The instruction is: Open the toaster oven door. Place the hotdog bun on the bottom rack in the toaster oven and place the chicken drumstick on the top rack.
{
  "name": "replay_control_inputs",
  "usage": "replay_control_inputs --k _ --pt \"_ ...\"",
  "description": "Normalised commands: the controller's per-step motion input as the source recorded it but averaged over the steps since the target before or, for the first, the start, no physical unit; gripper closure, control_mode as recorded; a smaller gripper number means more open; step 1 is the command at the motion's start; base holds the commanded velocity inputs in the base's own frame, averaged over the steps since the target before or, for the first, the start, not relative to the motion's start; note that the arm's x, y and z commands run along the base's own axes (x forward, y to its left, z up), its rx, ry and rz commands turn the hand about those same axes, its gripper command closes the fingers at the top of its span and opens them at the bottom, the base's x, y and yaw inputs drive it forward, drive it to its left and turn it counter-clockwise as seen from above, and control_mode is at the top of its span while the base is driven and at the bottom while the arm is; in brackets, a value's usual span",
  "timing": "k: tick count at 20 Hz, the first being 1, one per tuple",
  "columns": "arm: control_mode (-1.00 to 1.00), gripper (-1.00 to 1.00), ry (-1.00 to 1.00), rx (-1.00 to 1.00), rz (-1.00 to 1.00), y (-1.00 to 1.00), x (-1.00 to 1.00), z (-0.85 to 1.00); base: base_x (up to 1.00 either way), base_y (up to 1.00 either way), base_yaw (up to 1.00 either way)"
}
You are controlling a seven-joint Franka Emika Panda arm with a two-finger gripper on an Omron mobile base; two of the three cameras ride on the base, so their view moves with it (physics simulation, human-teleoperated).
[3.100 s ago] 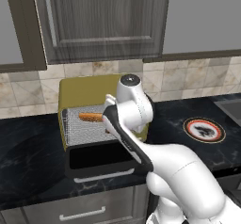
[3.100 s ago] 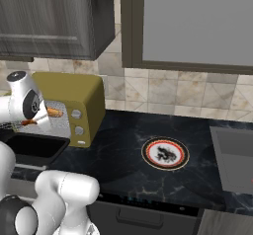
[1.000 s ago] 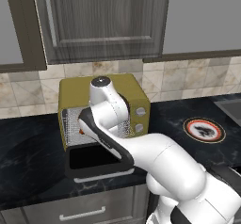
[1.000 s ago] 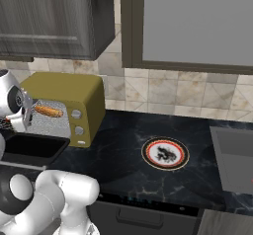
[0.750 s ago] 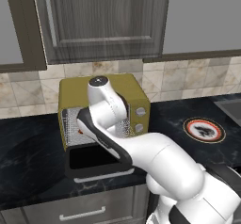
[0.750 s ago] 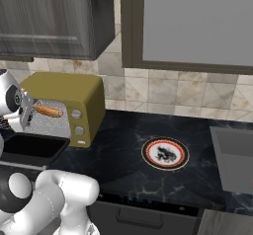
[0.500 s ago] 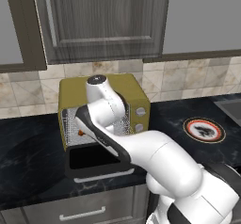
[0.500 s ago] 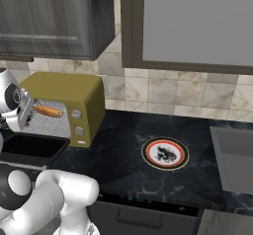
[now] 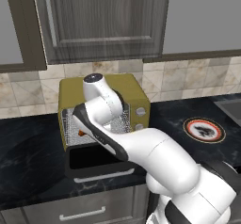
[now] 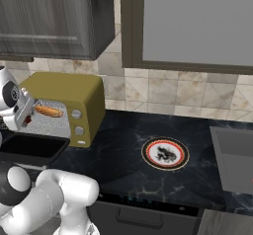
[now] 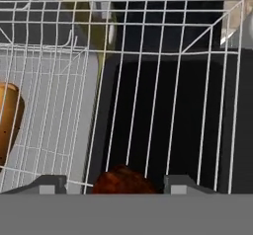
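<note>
Chicken drumstick [image 11: 120, 180] lies between our released pincer's [image 11: 114, 183] tips on the wire rack [image 11: 163, 81], over the lowered toaster oven door [image 9: 96, 158], with the hotdog bun [image 10: 48, 111] farther inside the toaster oven [image 10: 74, 95].

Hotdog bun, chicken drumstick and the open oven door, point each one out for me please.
hotdog bun [image 10: 48, 111], right base view, middle of its orange-tan length.
chicken drumstick [image 11: 123, 181], hand view, its reddish-brown top between the fingertips.
oven door [image 9: 96, 158], left base view, the dark glass panel, folded down.
</note>
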Motion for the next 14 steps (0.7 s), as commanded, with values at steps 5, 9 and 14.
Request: replay_control_inputs --k 5,9,14 --pt "-1.00 -1.00 -0.05 0.00 -0.02 -0.12 -0.16 0.26 0.00 0.00 0.00" --pt "-1.00 -1.00 -0.06 0.00 -0.05 -0.13 -0.22 0.34 0.00 0.00 0.00" --pt "-1.00 -1.00 0.00 0.01 0.02 -0.16 -0.45 0.18 0.00 0.00 0.00"
